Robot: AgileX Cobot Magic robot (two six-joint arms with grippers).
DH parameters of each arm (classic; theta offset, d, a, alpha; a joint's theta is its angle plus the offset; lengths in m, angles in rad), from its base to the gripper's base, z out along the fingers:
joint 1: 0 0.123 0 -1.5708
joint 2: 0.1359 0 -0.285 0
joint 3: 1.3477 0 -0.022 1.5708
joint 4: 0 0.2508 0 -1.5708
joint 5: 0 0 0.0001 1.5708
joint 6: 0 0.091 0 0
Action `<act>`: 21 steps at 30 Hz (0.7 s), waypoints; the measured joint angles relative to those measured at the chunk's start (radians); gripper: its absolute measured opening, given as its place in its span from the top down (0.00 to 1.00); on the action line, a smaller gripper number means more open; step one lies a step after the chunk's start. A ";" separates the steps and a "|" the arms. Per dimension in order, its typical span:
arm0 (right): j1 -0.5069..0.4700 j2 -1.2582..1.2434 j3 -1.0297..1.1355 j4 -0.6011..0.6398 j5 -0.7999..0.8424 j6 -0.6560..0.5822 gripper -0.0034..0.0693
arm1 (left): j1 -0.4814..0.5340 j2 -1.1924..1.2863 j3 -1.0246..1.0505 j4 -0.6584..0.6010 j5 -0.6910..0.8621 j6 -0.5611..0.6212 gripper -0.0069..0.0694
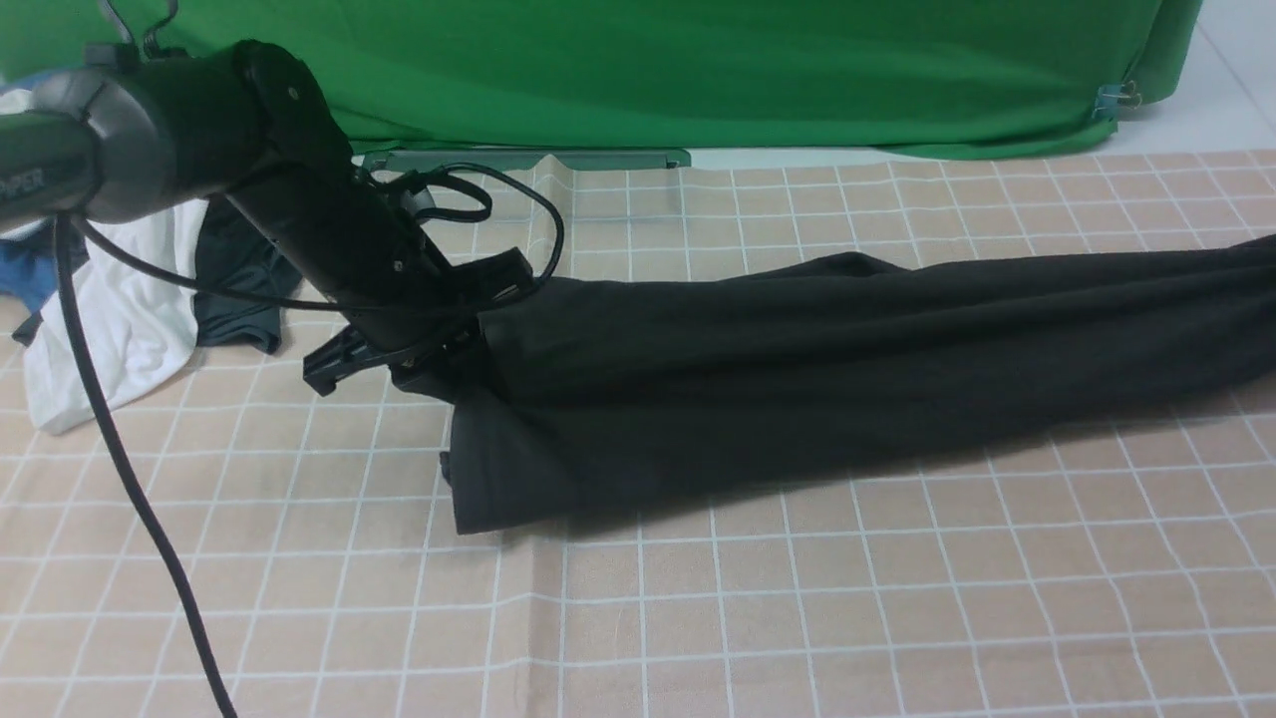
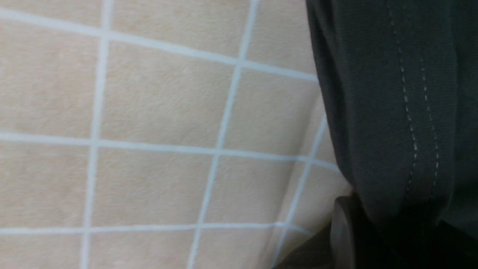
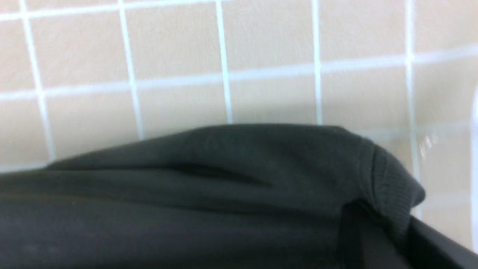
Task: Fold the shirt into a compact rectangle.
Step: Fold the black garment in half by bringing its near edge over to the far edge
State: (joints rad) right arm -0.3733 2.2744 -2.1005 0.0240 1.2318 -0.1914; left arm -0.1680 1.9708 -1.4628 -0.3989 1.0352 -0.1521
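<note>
While the left gripper (image 1: pixel 444 354) sits pinched tight on the double-stitched hem of the black shirt (image 1: pixel 797 369), the garment stretches as a long band across the checked cloth (image 1: pixel 698 618) of the bench. It runs from left of centre out past the right edge, where it rises off the surface. The right gripper is outside the front view. Its jaws are closed, with the ribbed collar (image 3: pixel 392 183) bunched at them in its wrist view. A white garment (image 1: pixel 120 299) and a dark grey garment (image 1: pixel 234 289) lie near the far left corner.
</note>
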 joint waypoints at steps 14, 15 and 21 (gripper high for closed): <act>0.004 -0.068 0.383 -0.036 -0.023 0.047 0.89 | 0.000 -0.002 0.000 0.120 0.151 0.055 0.86; 0.004 -0.069 0.399 -0.036 -0.026 0.047 0.89 | 0.000 -0.003 0.000 0.127 0.153 0.055 0.86; 0.004 -0.108 0.480 -0.037 -0.072 0.049 0.89 | 0.000 -0.046 0.090 0.170 0.149 0.055 0.86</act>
State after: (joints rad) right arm -0.3689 2.1661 -1.6203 -0.0127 1.1600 -0.1419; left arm -0.1680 1.9246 -1.3728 -0.2289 1.1839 -0.0967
